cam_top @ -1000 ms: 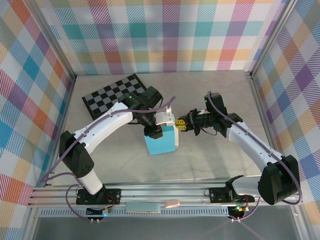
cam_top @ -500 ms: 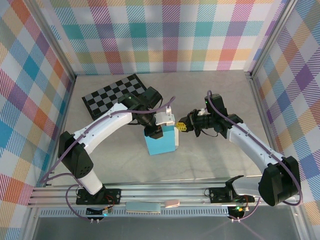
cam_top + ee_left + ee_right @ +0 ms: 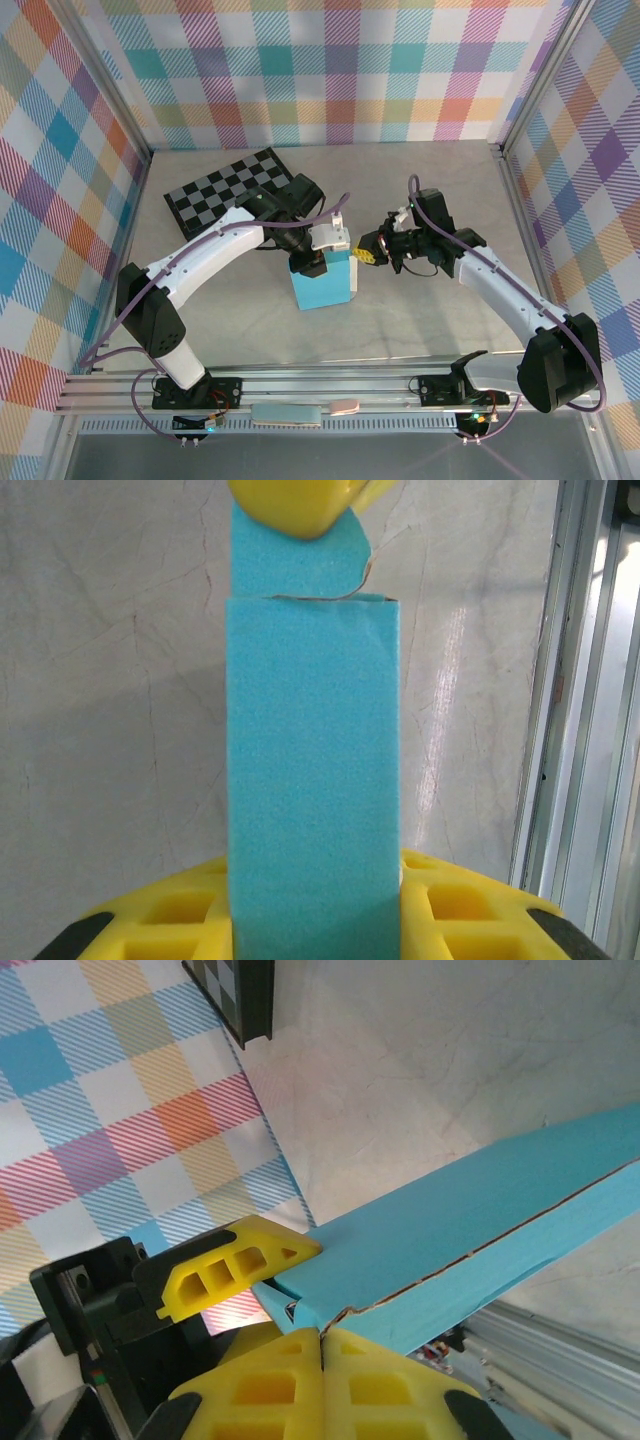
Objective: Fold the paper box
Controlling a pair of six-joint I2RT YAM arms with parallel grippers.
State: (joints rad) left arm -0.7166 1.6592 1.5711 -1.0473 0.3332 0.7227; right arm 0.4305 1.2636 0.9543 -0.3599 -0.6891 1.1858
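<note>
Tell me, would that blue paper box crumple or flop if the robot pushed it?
Probably light and easily dented: the paper box looks like thin card, its flap seam gaping. Likely stiff enough lengthwise, since it juts straight from the left pincer.

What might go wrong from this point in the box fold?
1. The shut right claw is on the rounded flap jutting from the paper box; the flap may crease rather than tuck.
2. The left claw grips only one end of the box, so a push may twist or tip it.

Left end effector grips; right end effector closed tight.
</note>
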